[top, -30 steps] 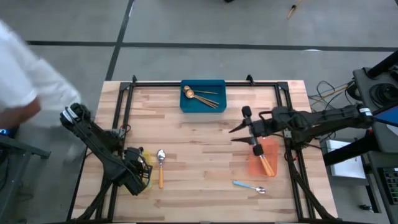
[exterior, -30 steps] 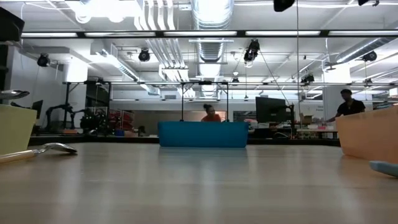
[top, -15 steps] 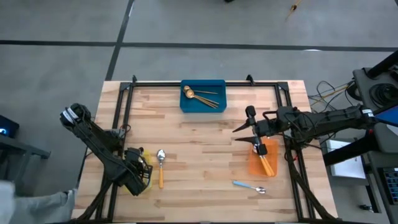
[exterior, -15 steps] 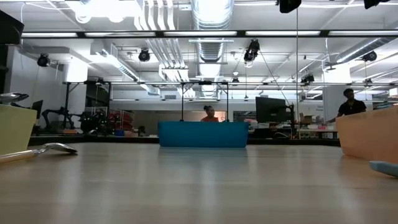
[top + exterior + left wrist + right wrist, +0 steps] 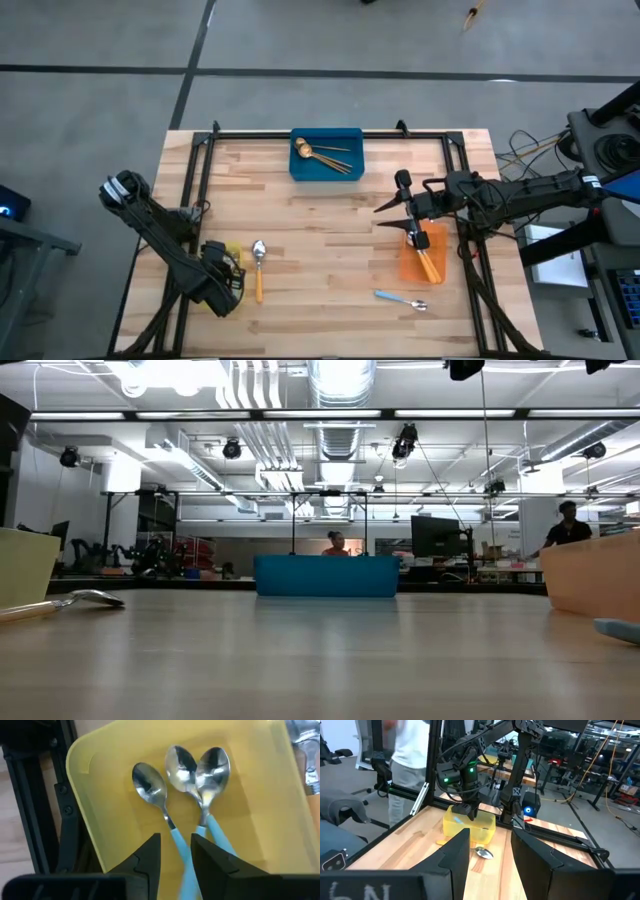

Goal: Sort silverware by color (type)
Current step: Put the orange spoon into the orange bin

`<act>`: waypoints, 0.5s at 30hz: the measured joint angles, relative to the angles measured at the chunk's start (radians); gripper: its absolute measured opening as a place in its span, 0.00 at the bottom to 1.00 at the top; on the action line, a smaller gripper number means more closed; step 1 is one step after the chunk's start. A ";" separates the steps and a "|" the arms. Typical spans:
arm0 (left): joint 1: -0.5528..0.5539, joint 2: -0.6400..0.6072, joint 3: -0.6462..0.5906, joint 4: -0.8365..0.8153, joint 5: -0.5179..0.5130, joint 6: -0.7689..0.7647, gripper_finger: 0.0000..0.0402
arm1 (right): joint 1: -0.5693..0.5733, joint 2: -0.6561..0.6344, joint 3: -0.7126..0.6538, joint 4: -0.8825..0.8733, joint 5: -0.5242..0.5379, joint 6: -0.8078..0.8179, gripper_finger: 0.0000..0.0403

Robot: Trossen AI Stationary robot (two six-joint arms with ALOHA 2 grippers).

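Two spoons lie loose on the pale wooden table (image 5: 320,230), which is ringed by a black metal frame and stands on a grey floor. Across the table, the low view looks into a big workshop with ceiling lights, ducts and desks; a person in orange (image 5: 336,544) sits far behind the blue bin, and another person (image 5: 566,525) stands off to one side. In the right wrist view a person in a white top (image 5: 412,750) stands by the table's edge.

One loose piece, an orange-handled spoon (image 5: 258,268), lies just beside the yellow bin (image 5: 232,262). The other, a blue-handled spoon (image 5: 401,299), lies near the table's front edge, close to the orange bin (image 5: 408,265).

The left gripper (image 5: 175,851) hangs low over the yellow bin, its fingers parted with the handle of one blue spoon running between them; whether they touch it I cannot tell. Three blue-handled spoons (image 5: 185,785) rest in that bin, bowls up, two of them overlapping.

The right gripper (image 5: 388,215) hovers over bare wood beside the orange bin, jaws apart and empty. An orange-handled piece (image 5: 428,262) lies in the orange bin, possibly more than one. The blue bin (image 5: 326,168) at the far edge holds the gold spoons (image 5: 318,154), with thin handles crossing.
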 joint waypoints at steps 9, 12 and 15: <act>0.000 -0.004 0.017 0.000 0.005 0.002 0.24 | 0.000 0.000 0.000 0.001 0.000 0.001 0.34; 0.002 -0.005 0.051 -0.006 -0.012 0.019 0.24 | 0.000 0.000 0.000 0.003 0.000 0.002 0.34; 0.016 -0.005 0.096 -0.007 -0.071 0.032 0.24 | 0.000 0.000 0.000 0.006 0.008 0.002 0.34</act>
